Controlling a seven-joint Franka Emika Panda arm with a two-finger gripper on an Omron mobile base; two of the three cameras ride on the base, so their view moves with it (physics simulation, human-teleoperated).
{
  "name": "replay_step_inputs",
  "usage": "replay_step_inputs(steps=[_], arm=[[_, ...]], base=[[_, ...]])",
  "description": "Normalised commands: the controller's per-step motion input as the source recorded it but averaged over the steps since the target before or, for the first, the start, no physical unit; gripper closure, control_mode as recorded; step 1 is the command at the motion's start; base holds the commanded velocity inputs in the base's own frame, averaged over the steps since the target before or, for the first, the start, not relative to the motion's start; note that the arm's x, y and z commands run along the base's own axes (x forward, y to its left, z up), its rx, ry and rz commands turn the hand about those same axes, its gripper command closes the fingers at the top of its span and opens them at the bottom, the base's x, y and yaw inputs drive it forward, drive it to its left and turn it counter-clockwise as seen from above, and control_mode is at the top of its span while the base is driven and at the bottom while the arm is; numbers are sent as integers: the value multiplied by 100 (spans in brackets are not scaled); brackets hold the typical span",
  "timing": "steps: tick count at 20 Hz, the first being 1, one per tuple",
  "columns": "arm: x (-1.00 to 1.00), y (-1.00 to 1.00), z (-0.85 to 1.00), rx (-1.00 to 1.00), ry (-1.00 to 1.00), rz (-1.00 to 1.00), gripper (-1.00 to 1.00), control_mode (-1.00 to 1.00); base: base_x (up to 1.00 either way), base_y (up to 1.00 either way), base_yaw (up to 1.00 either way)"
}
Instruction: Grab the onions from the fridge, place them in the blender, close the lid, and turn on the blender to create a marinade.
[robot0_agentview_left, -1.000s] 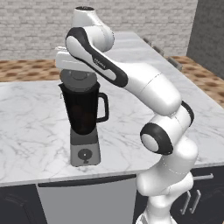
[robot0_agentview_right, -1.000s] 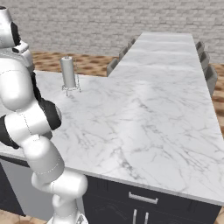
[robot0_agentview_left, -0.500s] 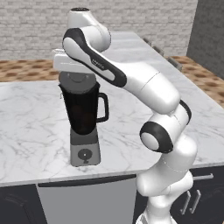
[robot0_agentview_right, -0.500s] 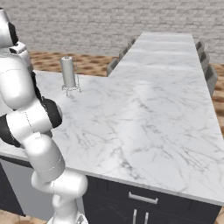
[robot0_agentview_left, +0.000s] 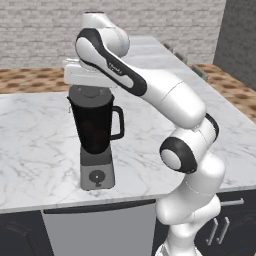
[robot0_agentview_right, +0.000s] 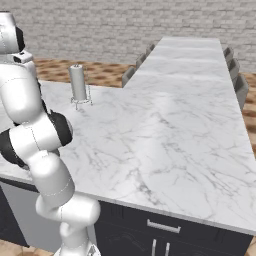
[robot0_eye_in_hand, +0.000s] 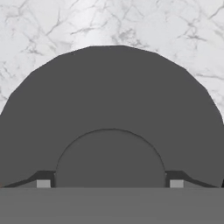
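Observation:
The blender (robot0_agentview_left: 96, 130), a dark jar with a side handle, stands on its grey base with a round dial (robot0_agentview_left: 98, 176) near the counter's front edge. My gripper (robot0_agentview_left: 92, 88) hangs straight over the jar's mouth. The black lid (robot0_eye_in_hand: 109, 92) lies right under the hand, level with the jar's rim. My gripper (robot0_eye_in_hand: 110, 183) is shut on the lid's raised centre (robot0_eye_in_hand: 109, 157), one fingertip against each side. The onions are hidden; the jar is too dark to see into. The fridge is out of view.
A small white cylinder on a stand (robot0_agentview_right: 78, 84) stands on the marble counter (robot0_agentview_right: 170, 120) to the right of the arm. Chair backs (robot0_agentview_right: 240, 88) line the counter's far side. Dark drawers with handles (robot0_agentview_right: 163, 226) run below the front edge.

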Motion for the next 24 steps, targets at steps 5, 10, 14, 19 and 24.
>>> replay_step_inputs(steps=[5,10,14,19,24], arm=[[-6,-1,-43,0,16,0,100,-100],[0,0,-52,-3,16,0,100,-100],[0,0,-17,-1,20,0,100,-100],[0,0,1,-4,23,-1,100,-100],[2,3,24,-7,4,-4,100,-100]], base=[[0,0,0],[0,0,0],[0,0,0],[0,0,0],[0,0,0]])
